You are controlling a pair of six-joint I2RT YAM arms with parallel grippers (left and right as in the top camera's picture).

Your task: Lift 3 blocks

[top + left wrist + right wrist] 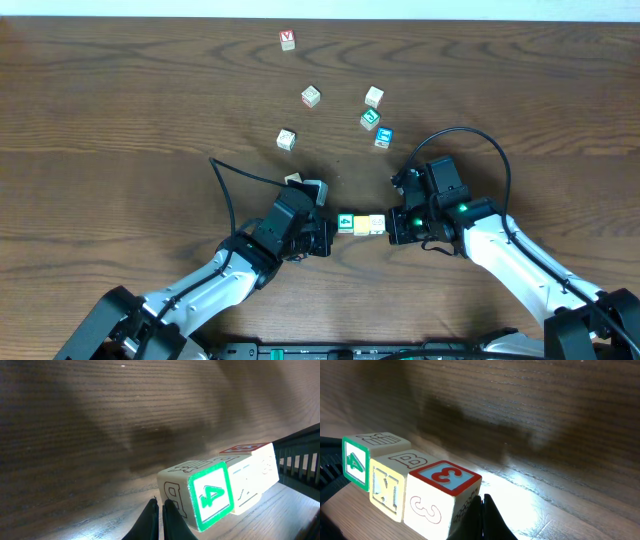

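— Where were the three blocks?

— I saw them in one tight row, face against face, between my two arms on the dark wooden table (120, 100). The green-framed wooden cube with a green 4 (346, 221) was at the left end. The yellow-framed wooden cube (362, 225) was in the middle, and the pale wooden cube with red marks (377, 223) was at the right end.

— And the tools?

— Both were closed, fingers together, with nothing between them. The left tool (161, 507) had its tips against the green-framed cube's outer side. The right tool (481, 502) had its tips against the pale cube's outer side. I couldn't tell whether the row was clear of the table.

— Anything else?

— Other small cubes lay farther back, well apart from the row, among them a teal-green cube (370, 119) near a blue cube (383, 137).
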